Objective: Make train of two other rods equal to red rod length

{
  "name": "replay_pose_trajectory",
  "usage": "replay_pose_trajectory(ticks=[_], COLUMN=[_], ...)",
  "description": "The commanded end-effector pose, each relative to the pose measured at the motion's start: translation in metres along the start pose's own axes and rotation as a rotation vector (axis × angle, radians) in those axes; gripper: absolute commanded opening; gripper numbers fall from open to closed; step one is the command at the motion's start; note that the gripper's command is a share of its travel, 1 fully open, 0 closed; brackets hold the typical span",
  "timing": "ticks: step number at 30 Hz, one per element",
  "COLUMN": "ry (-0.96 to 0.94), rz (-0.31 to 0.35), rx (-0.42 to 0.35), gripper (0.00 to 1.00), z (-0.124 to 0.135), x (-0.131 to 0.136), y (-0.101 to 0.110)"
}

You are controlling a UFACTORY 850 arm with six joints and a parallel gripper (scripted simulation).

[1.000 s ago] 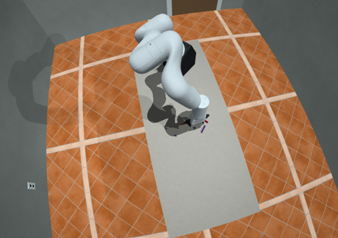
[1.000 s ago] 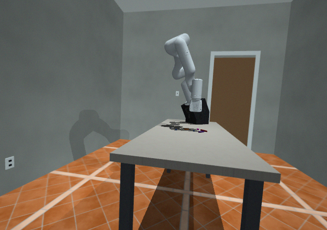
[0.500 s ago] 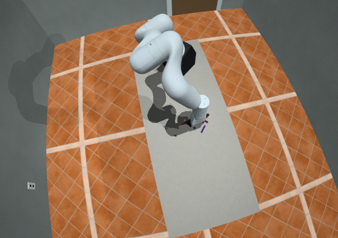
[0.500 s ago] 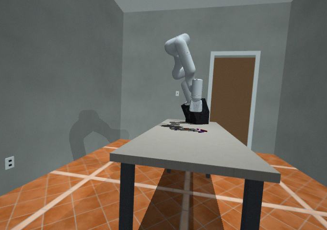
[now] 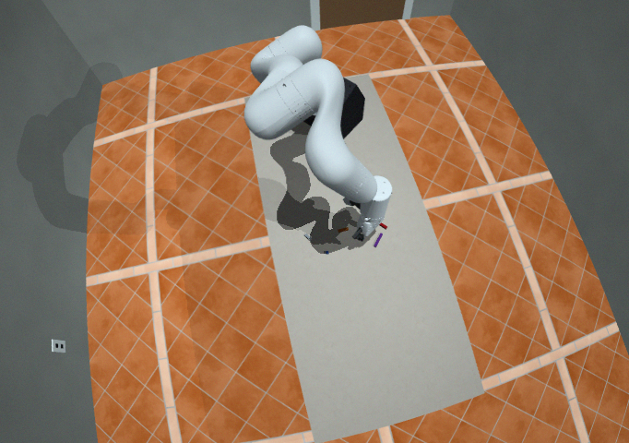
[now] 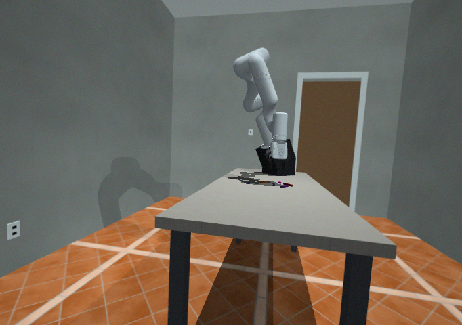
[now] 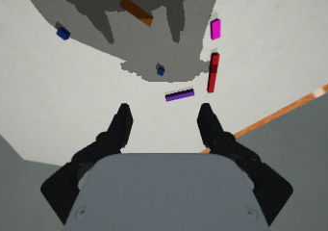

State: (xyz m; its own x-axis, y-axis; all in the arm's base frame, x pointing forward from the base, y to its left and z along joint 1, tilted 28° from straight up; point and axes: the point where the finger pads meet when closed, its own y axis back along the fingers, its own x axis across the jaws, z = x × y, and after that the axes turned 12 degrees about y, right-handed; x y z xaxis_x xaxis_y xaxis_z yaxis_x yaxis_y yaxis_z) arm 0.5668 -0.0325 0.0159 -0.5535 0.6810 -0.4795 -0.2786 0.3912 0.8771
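Seven rods judged on the tabletop (image 5: 378, 323) (image 6: 269, 203) (image 7: 277, 38); no train. Fingers (image 5: 359, 234) (image 6: 267, 153) spread wide, released, nothing between them, raised above the work.

Purple rod (image 5: 377, 240) (image 6: 284, 186) (image 7: 180, 95) lies flat; in wrist view, nearer blue rod (image 7: 161, 71) at its 11 o'clock, apart. Purple plus one blue would match red, so that closeness may suit a short join. Red rod (image 5: 383, 226) (image 6: 289, 185) (image 7: 214, 72), purple's 2 o'clock, serves as measure; probably best left aside. Magenta rod (image 6: 279, 183) (image 7: 215, 29) beyond red at 12. Wide fingers probably leave room to come down around a rod.

Wrist view gives both blues, the farther blue rod (image 5: 326, 252) (image 7: 63, 33) at the nearer one's 10 o'clock, and orange rod (image 5: 343, 230) (image 7: 137, 12) at its 11. Top view alone plainly adds a pale rod, likely grey (image 5: 307, 236), at farther blue's 10 to 11; magenta and nearer blue can't be made out there. Exterior shows the fingers' height; rods too small to judge gaps.
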Motion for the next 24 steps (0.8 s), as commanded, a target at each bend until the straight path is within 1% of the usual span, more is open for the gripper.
replay_pose_trajectory(ticks=[1, 9, 11, 12, 24], ry=[0.165, 0.413, 0.413, 0.493, 0.854], rz=[0.012, 0.014, 0.014, 0.015, 0.018], rx=[0.019, 0.017, 0.017, 0.017, 0.014], gripper=[1.0, 1.0, 1.0, 1.0, 1.0], z=[0.005, 0.01, 0.01, 0.012, 0.021], x=[0.001, 0.004, 0.004, 0.005, 0.01], y=[-0.001, -0.004, -0.004, -0.005, -0.009])
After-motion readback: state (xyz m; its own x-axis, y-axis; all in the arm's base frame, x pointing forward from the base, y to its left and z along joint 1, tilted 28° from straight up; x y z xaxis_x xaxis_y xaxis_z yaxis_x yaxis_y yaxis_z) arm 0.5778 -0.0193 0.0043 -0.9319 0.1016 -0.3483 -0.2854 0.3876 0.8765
